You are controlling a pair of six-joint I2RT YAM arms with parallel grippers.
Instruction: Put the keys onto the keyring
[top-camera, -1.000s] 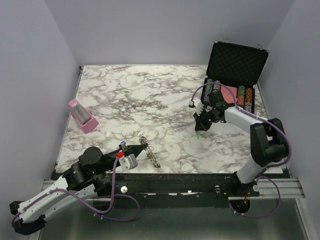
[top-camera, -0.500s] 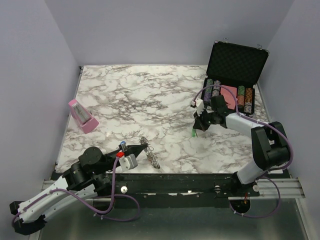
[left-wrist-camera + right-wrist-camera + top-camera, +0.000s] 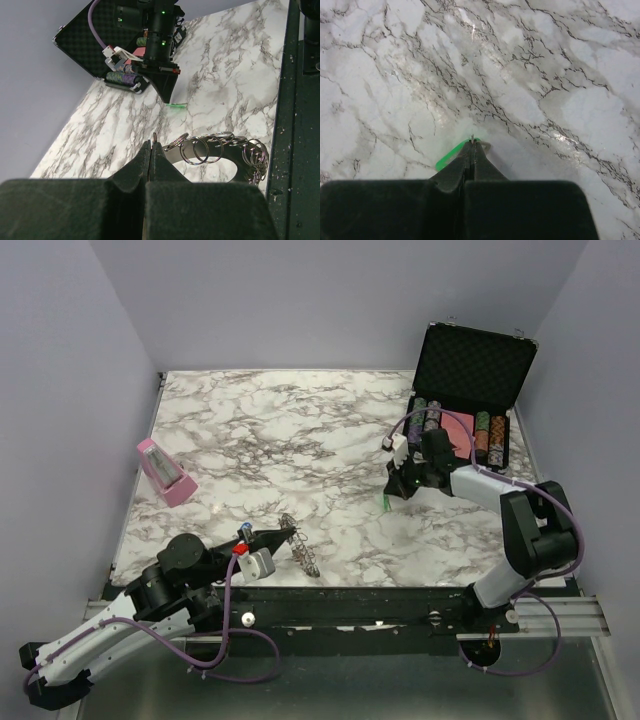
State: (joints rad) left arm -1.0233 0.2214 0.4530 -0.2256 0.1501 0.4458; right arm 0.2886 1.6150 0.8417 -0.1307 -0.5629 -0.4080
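Most of green key (image 3: 451, 156) hidden behind right hand (image 3: 471, 144); keyring (image 3: 202, 150) near arc hidden behind left hand (image 3: 151, 146).

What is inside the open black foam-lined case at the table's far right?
Rows of striped poker chips and a flat pink piece lie in the case. The right arm covers its near left corner, hiding what is there.

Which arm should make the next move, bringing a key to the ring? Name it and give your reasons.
Right. The right gripper is shut on the green key and can carry it over. The left gripper is shut on the keyring, so it should probably just hold that in place.
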